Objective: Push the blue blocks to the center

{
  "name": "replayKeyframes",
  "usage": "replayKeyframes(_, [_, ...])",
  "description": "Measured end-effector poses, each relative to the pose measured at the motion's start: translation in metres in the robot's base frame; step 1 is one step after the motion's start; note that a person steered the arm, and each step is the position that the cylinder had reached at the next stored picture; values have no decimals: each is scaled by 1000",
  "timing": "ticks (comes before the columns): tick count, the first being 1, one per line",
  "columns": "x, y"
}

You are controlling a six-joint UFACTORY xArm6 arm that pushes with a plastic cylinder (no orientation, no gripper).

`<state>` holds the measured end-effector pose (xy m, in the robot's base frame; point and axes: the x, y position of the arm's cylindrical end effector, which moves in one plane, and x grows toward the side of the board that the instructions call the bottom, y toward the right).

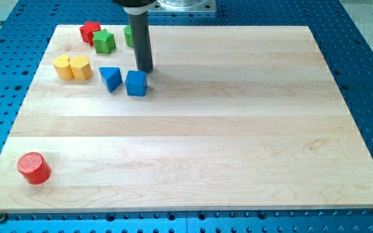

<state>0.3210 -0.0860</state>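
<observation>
A blue cube (136, 83) and a blue triangular block (111, 78) sit side by side at the upper left of the wooden board (238, 129), a small gap between them. My tip (145, 69) is just above and slightly right of the blue cube, close to its top edge. I cannot tell whether it touches the cube. The rod rises straight up to the view's top.
Two yellow blocks (72, 67) lie left of the blue ones. A red block (90, 32) and a green block (104, 41) sit near the top left. Another green block (128, 35) is partly hidden behind the rod. A red cylinder (33, 168) lies at the bottom left.
</observation>
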Motion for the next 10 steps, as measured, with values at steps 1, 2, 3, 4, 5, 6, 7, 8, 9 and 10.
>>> replayKeyframes(1, [0,-20])
replayKeyframes(2, [22,-51])
replayKeyframes(3, [27,-57])
replayKeyframes(4, [27,-77])
replayKeyframes(5, [48,-97])
replayKeyframes(6, [49,-45])
replayKeyframes(7, [45,-50])
replayKeyframes(8, [72,-90])
replayKeyframes(9, [92,-29])
replayKeyframes(10, [80,40])
